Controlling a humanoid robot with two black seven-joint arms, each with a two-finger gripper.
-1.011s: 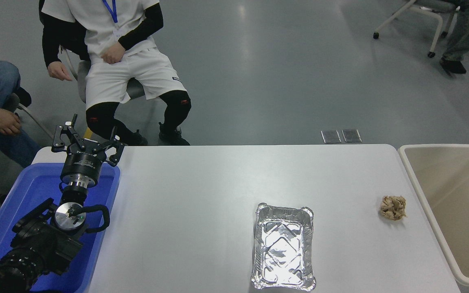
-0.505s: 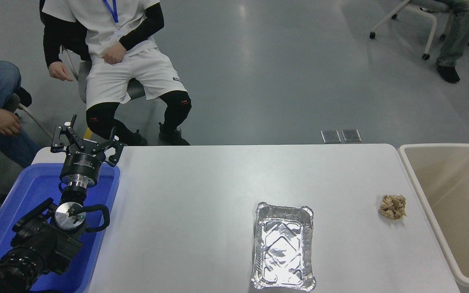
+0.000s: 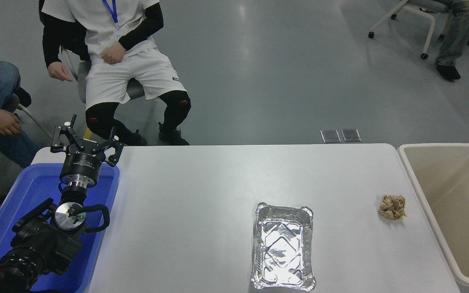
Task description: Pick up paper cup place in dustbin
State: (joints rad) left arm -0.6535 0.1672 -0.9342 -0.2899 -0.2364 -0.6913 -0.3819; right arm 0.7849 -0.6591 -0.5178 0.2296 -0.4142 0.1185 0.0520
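The paper cup is not in view on the table or in the visible part of the bin. The dustbin [image 3: 454,211], a large beige rectangular bin with a thick rim, stands against the table's right edge, and the part of its inside that shows is bare. My left gripper [image 3: 86,143] is parked at the lower left over the blue tray [image 3: 23,203], with its fingers spread open and nothing in them. My right arm is out of view.
A foil tray [image 3: 283,246] lies at the table's front centre. A crumpled tan paper ball [image 3: 392,207] lies near the bin. Two people sit beyond the table's far left corner, and another sits at the top right.
A pale shape at the right edge over the bin one second ago is gone. The seated person at the top right has shifted. My left arm has not moved.
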